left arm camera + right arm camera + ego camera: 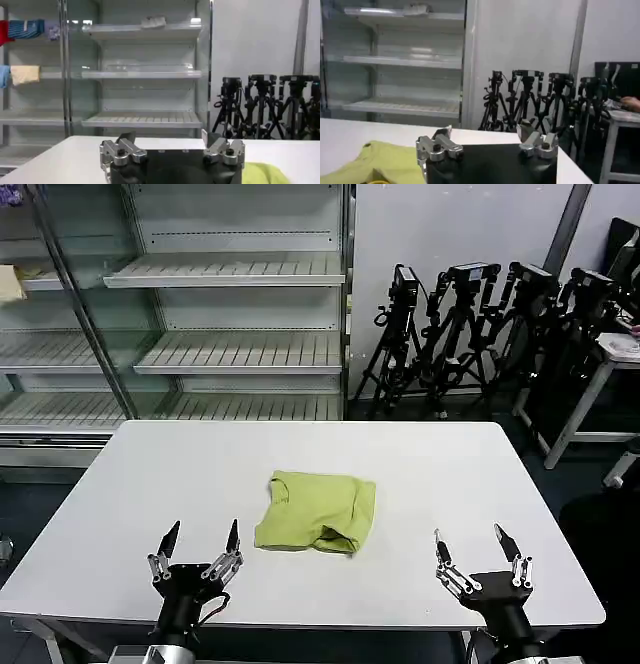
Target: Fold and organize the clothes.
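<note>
The T-shirt [315,512] lies folded into a rough square near the middle of the white desk [130,484], its plain yellow-green side up. The collar sits at the bundle's 11 o'clock corner, and a loose fold bulges at its 5 o'clock corner.

The left tool [201,540] hovers over the desk's near edge, at about 8 o'clock from the shirt and just clear of it, its two pointed fingers spread wide and holding nothing. The right tool [471,544] hovers over the near edge at about 4 o'clock from the shirt, farther off than the left one, its fingers likewise spread and empty.

In the left wrist view the shirt's edge [262,174] shows beside the tool's mount [170,141]. In the right wrist view the shirt [385,161] lies flat on the desk beside that tool [485,133].

Beyond the desk, shelves [230,354] stand at 11 o'clock and tripods [470,334] at 1 o'clock.
</note>
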Tool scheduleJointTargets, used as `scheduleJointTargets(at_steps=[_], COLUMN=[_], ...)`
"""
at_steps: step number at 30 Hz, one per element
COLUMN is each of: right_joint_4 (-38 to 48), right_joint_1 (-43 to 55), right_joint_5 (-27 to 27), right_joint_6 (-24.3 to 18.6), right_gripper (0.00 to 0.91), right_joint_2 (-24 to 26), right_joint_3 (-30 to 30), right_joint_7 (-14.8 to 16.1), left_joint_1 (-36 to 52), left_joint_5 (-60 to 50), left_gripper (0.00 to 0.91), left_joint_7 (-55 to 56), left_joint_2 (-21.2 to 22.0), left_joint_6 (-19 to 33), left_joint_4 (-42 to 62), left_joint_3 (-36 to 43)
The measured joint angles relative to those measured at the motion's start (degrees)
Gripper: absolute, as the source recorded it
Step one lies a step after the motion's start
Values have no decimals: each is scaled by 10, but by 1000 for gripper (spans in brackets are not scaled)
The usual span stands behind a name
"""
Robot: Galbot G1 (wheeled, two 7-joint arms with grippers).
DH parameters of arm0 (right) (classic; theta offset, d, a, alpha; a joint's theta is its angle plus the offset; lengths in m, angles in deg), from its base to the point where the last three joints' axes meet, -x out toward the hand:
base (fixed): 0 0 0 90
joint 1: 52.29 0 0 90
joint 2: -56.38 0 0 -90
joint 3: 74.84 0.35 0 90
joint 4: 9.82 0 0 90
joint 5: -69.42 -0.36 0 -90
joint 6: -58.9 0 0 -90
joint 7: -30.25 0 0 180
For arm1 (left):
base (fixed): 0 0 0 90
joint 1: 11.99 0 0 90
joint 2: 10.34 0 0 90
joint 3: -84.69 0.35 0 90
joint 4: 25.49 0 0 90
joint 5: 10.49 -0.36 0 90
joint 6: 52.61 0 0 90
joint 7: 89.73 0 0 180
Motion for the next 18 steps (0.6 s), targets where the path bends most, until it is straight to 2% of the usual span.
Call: scheduleJointTargets(at_steps=[18], right_joint_4=[0], right_joint_1=[37], right_joint_5=[-3], right_joint_6=[-7], right_gripper=[907], right_joint_2=[4], right_joint_3=[-10], right_joint_7=[-9], left_joint_1=[2], left_joint_5=[-12], left_gripper=[907], left_joint_7=[1], left_joint_2=[7], left_joint_6=[-7], left_joint_4=[17], left_joint_3=[8])
